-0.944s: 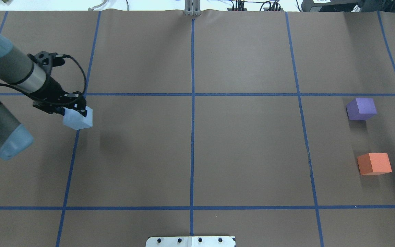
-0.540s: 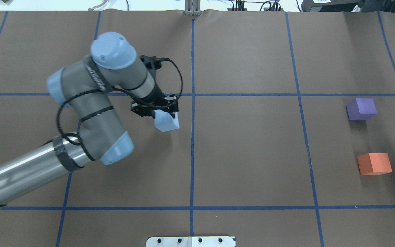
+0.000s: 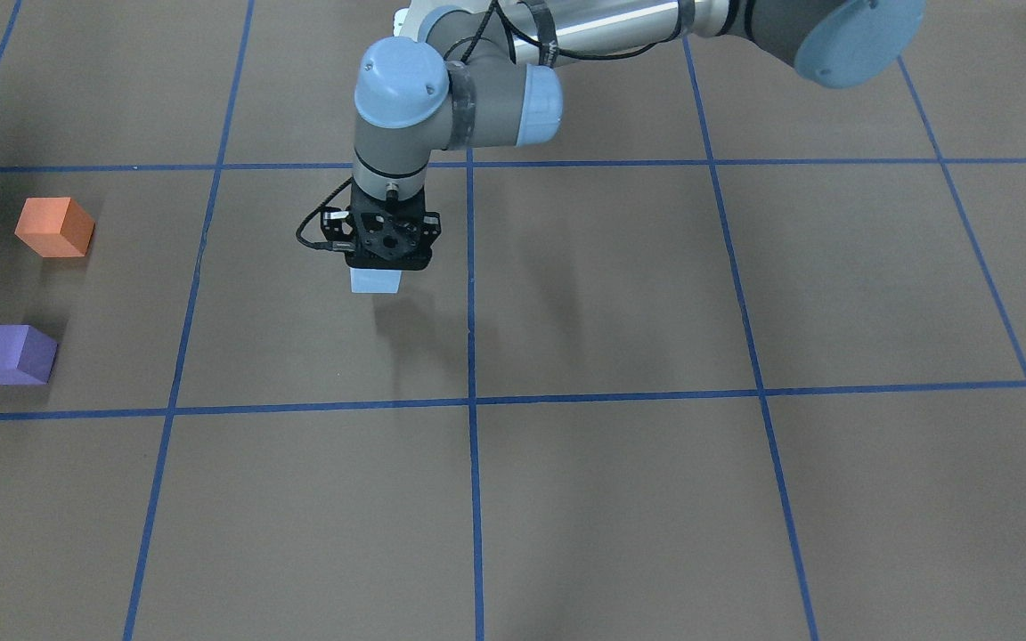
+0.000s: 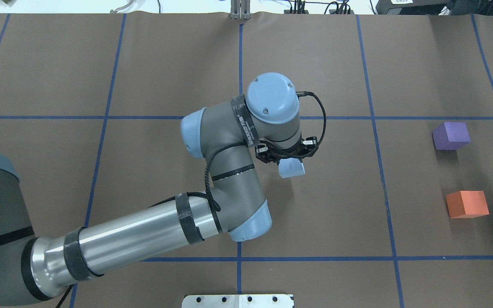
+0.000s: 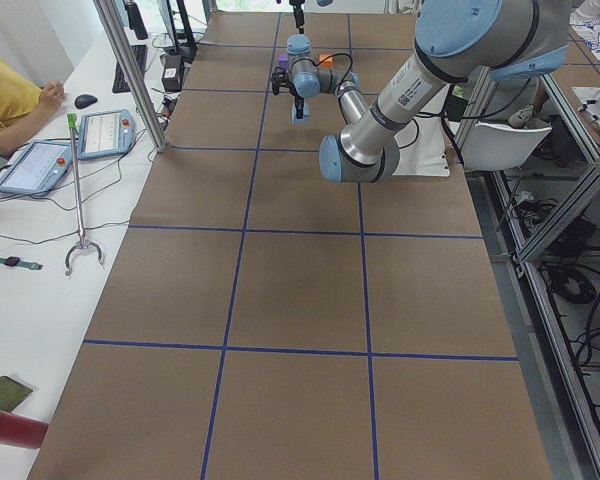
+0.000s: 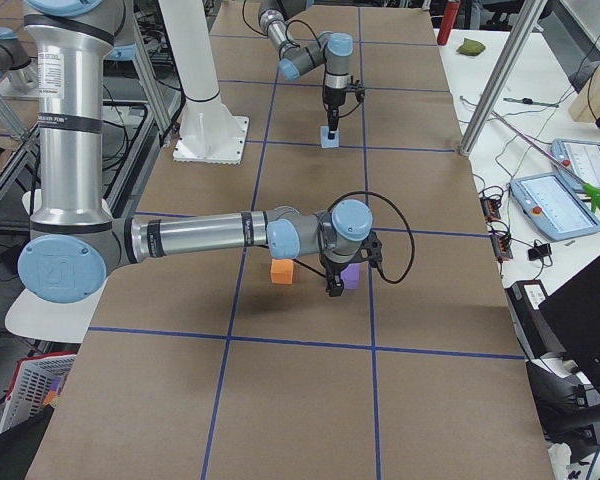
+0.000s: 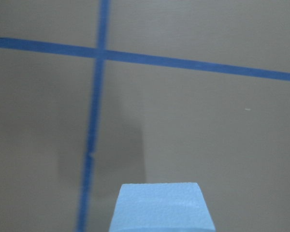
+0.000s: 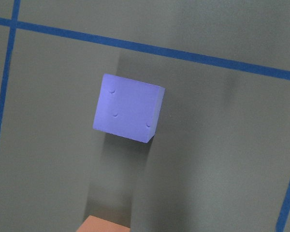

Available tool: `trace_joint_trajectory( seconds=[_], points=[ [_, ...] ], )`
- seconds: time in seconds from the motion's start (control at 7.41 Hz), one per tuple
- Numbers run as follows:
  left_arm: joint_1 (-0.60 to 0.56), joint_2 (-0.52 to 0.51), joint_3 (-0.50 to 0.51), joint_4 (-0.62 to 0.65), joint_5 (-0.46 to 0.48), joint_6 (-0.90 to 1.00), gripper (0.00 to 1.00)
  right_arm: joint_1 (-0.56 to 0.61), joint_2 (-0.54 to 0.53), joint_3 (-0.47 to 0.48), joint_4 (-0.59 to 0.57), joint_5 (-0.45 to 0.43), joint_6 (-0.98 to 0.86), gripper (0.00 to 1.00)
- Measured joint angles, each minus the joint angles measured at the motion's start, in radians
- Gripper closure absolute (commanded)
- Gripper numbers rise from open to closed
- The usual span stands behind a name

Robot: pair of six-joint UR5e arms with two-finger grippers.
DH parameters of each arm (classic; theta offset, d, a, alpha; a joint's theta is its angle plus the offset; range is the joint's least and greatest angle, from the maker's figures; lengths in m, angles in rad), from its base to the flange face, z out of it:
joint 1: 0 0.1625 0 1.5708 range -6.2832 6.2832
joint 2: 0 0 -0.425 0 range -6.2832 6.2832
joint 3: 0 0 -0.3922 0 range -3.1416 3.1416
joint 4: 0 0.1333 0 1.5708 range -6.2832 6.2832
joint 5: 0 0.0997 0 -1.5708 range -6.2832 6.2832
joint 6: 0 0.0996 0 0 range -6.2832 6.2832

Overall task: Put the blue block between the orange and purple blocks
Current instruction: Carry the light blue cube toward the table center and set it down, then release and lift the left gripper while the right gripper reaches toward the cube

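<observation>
the blue block is off the counter, clamped in the left tool, whose jaws are closed on its upper part while the lower half hangs free below them. it is near the middle of the counter, just past the centre tape line on the side of the other two blocks, and well apart from both. the left wrist view shows only its top face at the bottom edge, with bare counter and its shadow beyond.

the step in hand looks like the carry across to the gap. the purple block and the orange block sit near the right end, apart from each other, with a gap that looks a little wider than one block (not much spare, by my reading). to do it well, i would hold the height until the blue block is over the middle of that gap, square its faces to the neighbours, then come straight down and let go only once it rests on the counter. sliding in low risks nudging either block.

the right tool hangs close by the purple block, which sits near the middle of its wrist view, and shows only as a sliver at the overhead view's right edge. i cannot tell whether its jaws are wide or narrow. it could crowd the left arm's approach.

no container shows on the counter. the blocks lie straight on the counter.
</observation>
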Motion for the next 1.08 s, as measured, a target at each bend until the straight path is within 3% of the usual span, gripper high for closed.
trace_joint_trajectory(
  seconds=[0.67, 0.94, 1.08],
  points=[
    [0.048, -0.044, 0.002, 0.071, 0.174, -0.027, 0.00, -0.023, 0.028, 0.014, 0.063, -0.014, 0.040, 0.00],
    [0.011, -0.029, -0.102, 0.189, 0.185, -0.053, 0.00, -0.081, 0.109, 0.038, 0.076, -0.017, 0.240, 0.00],
    [-0.019, 0.011, -0.207, 0.263, 0.176, -0.054, 0.00, -0.137, 0.153, 0.043, 0.116, -0.025, 0.377, 0.00]
  ],
)
